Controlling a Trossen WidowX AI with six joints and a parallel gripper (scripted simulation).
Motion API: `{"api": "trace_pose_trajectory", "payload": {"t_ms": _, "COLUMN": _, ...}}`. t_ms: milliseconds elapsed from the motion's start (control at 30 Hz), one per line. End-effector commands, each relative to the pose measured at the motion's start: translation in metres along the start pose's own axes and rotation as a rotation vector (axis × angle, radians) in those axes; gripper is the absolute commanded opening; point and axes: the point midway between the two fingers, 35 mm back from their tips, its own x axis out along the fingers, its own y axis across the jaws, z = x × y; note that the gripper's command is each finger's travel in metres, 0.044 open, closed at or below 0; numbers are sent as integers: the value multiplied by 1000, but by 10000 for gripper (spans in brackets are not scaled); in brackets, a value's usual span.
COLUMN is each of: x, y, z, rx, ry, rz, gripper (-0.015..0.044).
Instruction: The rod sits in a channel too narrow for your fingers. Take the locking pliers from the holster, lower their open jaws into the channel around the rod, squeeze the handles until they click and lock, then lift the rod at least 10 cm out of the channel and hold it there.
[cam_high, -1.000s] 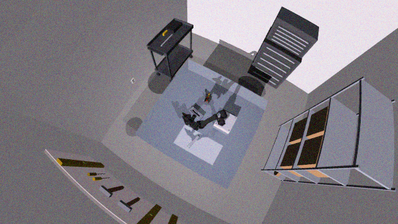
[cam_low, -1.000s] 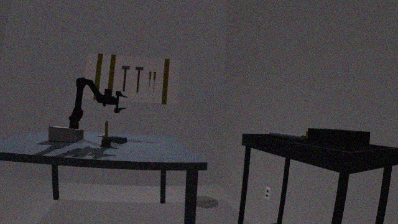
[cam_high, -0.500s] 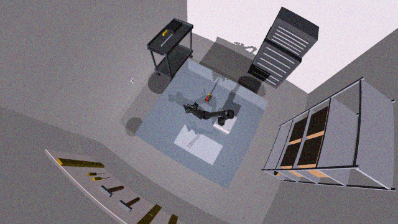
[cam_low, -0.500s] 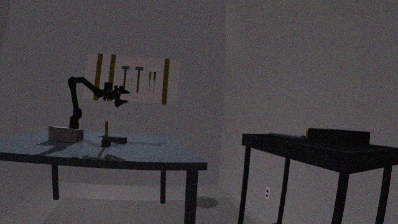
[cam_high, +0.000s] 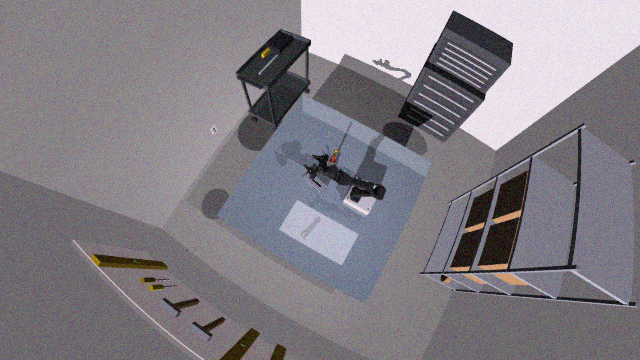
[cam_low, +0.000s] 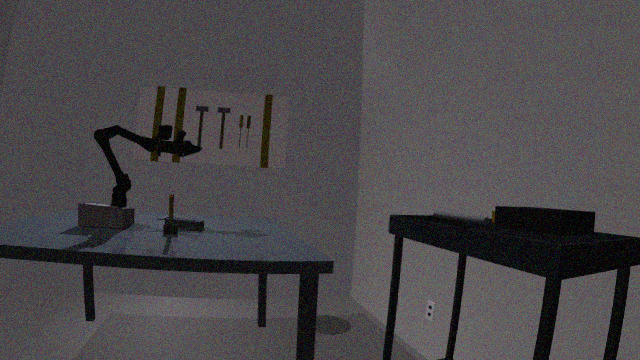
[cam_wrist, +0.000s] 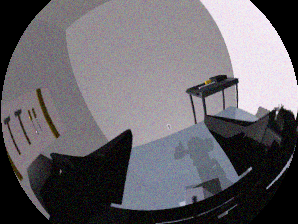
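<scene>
Pliers: upright in the small dark holder on the table, untouched; outside the wrist view.

Long low block: just beside the holder, probably with the slot; rod too small to tell.

Gripper: jaws spread wide, nothing between; well above the pliers, pointing nearly level outward.

Handling, as judged: fetch the pliers first. Tip fingers downward, line up over the handles, one finger each side; descend straight, avoid knocking the holder, close squarely, draw straight up.

Edges and room: white base box behind; open air around the raised wrist; wheeled cart beyond the table edge, apart. Tight only beside the block.
</scene>
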Motion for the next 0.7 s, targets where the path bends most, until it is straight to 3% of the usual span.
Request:
{"api": "trace_pose_trajectory", "payload": {"t_ms": 0, "x": -19, "y": -17, "z": 7, "rx": -261, "ry": -2, "rz": 39, "gripper": 440}}
{"api": "trace_pose_trajectory", "payload": {"t_ms": 333, "x": -18, "y": -18, "z": 3, "rx": -262, "ry": 17, "rz": 38, "gripper": 440}}
{"api": "trace_pose_trajectory", "payload": {"t_ms": 533, "x": -19, "y": -40, "z": -105, "rx": -288, "ry": 606, "rz": 3, "gripper": 440}}
{"api": "trace_pose_trajectory", "payload": {"t_ms": 667, "x": -38, "y": -48, "z": -143, "rx": -290, "ry": 853, "rz": -8, "gripper": 440}}
